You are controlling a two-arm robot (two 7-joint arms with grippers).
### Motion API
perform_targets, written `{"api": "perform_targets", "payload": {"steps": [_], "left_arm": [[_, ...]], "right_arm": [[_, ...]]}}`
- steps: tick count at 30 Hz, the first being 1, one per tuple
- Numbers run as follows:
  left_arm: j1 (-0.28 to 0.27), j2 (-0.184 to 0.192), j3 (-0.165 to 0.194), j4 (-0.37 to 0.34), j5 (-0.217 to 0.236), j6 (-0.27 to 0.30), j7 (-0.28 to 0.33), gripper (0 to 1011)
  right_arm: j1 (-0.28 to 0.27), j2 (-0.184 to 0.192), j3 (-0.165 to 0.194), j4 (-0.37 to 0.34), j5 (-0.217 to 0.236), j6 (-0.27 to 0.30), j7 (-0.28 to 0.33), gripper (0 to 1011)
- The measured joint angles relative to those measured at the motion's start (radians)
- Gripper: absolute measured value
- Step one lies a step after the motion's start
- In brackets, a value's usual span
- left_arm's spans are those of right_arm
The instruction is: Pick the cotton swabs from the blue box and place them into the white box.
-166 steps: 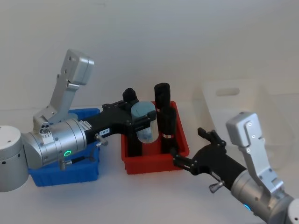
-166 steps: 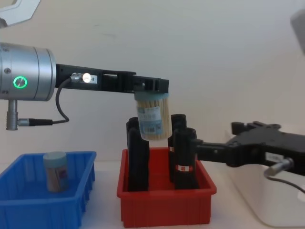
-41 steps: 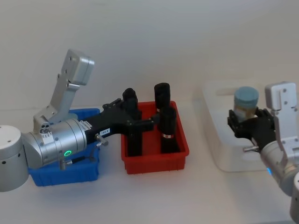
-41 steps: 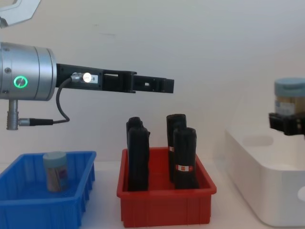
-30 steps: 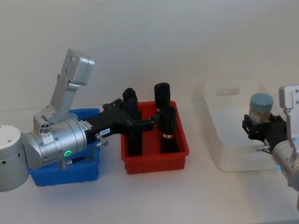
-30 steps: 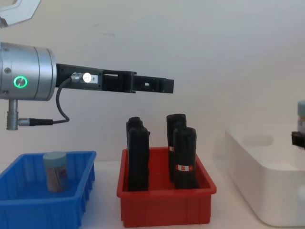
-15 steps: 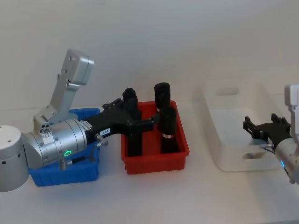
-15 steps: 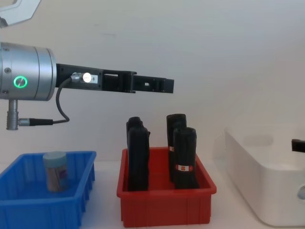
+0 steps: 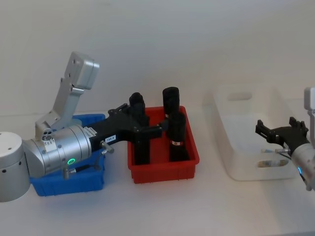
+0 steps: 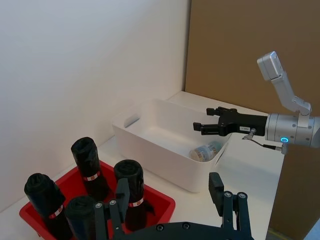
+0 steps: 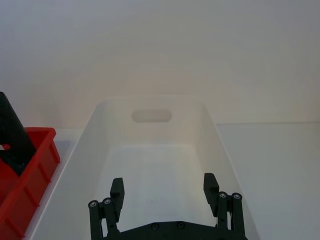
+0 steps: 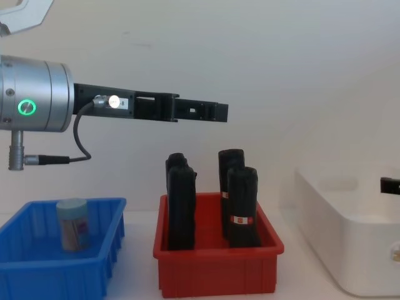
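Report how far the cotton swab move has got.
Done: one jar lies on its side in the white box. In hand: nothing; the right gripper hangs open over that box, and the left gripper is open above the red bin. Left: a second jar stands in the blue box.

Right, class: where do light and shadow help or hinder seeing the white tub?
Head view: the glossy white plastic tub almost merges with the pale table, below the open right tool. Left wrist view: shaded walls give it depth; the clear cotton swab jar inside stands out. Chest view: a green ring light glows on the left arm.
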Motion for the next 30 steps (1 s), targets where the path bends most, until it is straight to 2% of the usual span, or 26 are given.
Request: {"api": "perform_targets", "payload": {"steps": [15, 30], "left_arm": [[0.0, 0.0, 0.0, 0.0, 0.0, 0.0, 0.0, 1003], [0.005, -0.001, 0.003, 0.0, 0.005, -0.01, 0.013, 1003]], "right_arm": [[-0.041, 0.009, 0.012, -0.062, 0.001, -0.07, -0.012, 1001], [-0.066, 0.017, 0.012, -0.095, 0.0, -0.091, -0.015, 1001]]}}
